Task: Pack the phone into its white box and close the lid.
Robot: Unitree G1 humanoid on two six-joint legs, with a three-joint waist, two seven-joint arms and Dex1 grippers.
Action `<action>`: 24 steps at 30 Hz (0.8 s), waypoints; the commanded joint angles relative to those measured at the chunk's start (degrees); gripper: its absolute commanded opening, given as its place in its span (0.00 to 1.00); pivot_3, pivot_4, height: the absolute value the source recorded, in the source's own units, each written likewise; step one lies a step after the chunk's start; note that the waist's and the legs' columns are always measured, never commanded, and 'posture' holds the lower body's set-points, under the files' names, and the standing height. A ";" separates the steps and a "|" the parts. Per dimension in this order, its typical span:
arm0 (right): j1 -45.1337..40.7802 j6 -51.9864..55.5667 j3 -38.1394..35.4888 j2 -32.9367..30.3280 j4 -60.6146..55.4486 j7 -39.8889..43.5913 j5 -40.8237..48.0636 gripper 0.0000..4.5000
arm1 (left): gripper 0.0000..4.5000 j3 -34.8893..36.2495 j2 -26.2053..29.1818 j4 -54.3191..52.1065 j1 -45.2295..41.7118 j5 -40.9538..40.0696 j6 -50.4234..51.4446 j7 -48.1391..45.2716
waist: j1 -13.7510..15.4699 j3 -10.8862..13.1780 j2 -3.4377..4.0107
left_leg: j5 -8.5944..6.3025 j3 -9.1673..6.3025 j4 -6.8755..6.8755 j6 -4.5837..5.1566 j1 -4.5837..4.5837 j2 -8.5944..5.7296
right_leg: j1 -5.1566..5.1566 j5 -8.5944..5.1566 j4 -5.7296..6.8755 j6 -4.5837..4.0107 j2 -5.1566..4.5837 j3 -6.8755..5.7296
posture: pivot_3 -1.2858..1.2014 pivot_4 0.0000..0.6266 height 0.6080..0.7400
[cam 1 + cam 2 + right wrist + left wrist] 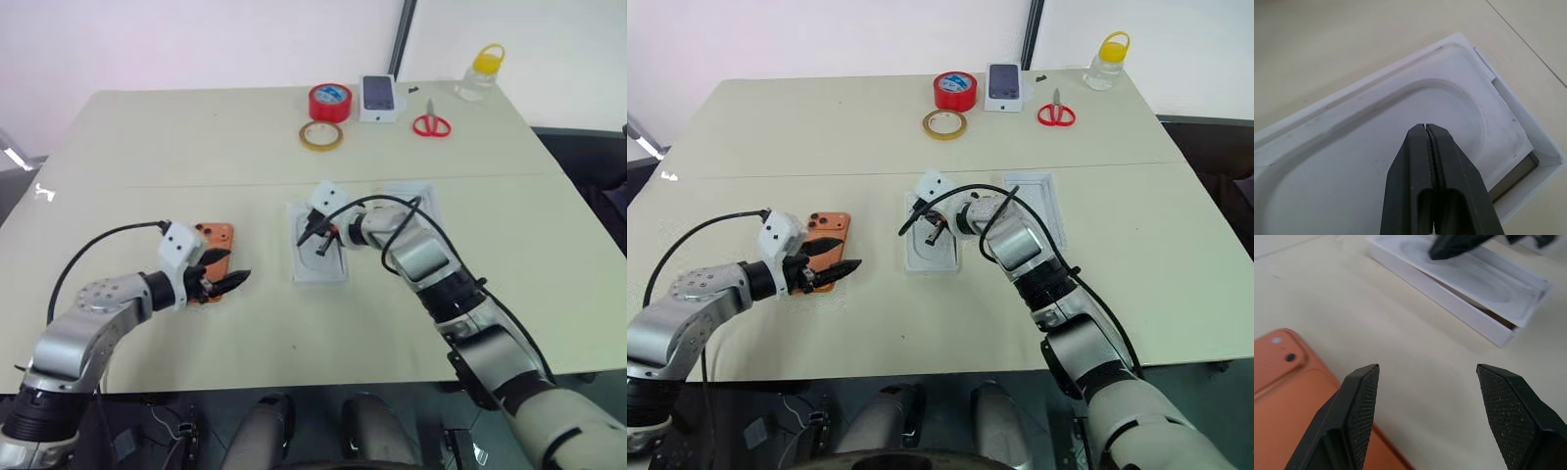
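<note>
Orange phone [826, 251] lies flat on the table [823, 137], well left of the white box [931, 257], lenses up and not yet packed. Left gripper [838, 266] hovers at the phone's near edge, fingers spread wide and holding nothing. Right of it, the white box sits open, a moulded white insert in its well. Right gripper [1428, 142] stands over that insert, fingers pressed fully together with nothing between them. Just right of the box lies its lid [1036, 203], off. Judged step: preparing the box, phone untouched. Next move calls for seating the phone squarely inside the box walls before lidding.
</note>
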 commanded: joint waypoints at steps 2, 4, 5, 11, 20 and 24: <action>-2.13 -0.53 0.06 0.43 1.01 -0.96 -1.78 0.01 | 0.75 2.34 0.50 -3.59 1.89 -0.71 -1.27 -2.54 | 0.06 0.00 0.00 | 0.00 0.00 0.00 0.00 0.00 0.00 | 0.01 0.00 0.00 0.00 0.00 0.00 | 0.52 0.24 1.00; -1.80 -0.36 0.66 -0.22 0.47 -0.48 -2.56 0.01 | 0.75 2.38 0.21 -3.81 2.42 -0.13 -1.19 -2.35 | 0.22 0.00 0.01 | 0.00 0.00 0.01 0.00 0.00 0.00 | 0.01 0.00 -0.01 0.00 0.00 0.00 | 0.52 0.24 1.00; -1.46 0.05 1.01 -0.75 -0.16 -0.03 -2.92 0.01 | 0.75 2.35 0.05 -3.83 2.60 0.12 -1.24 -2.27 | 0.28 0.00 0.00 | 0.00 0.00 0.01 0.01 0.00 -0.01 | 0.00 0.00 -0.01 0.00 0.00 0.00 | 0.52 0.24 1.00; 0.83 1.71 3.07 -4.20 -4.85 1.56 -5.29 0.01 | 0.75 2.45 -0.75 -3.88 2.50 0.31 -0.96 -1.83 | 0.32 0.00 0.01 | -0.01 0.00 0.00 0.01 0.00 -0.01 | 0.00 0.00 -0.01 0.00 0.00 0.00 | 0.52 0.24 1.00; 2.48 1.35 5.36 -5.72 -9.83 1.53 -8.65 0.01 | 0.75 2.18 -1.61 -4.18 1.72 0.13 -0.29 -1.02 | 0.38 0.00 0.01 | -0.01 0.00 0.01 0.01 0.00 -0.01 | 0.01 0.00 -0.01 0.00 0.00 0.00 | 0.52 0.24 1.00; 2.40 -2.18 3.55 -4.85 -12.05 1.00 -7.77 0.01 | 0.75 3.01 -1.47 -4.04 1.60 -0.06 0.27 -0.45 | 0.32 0.01 0.01 | -0.01 0.01 0.01 0.01 0.00 -0.01 | 0.01 0.00 0.00 0.00 0.00 0.01 | 0.52 0.24 1.00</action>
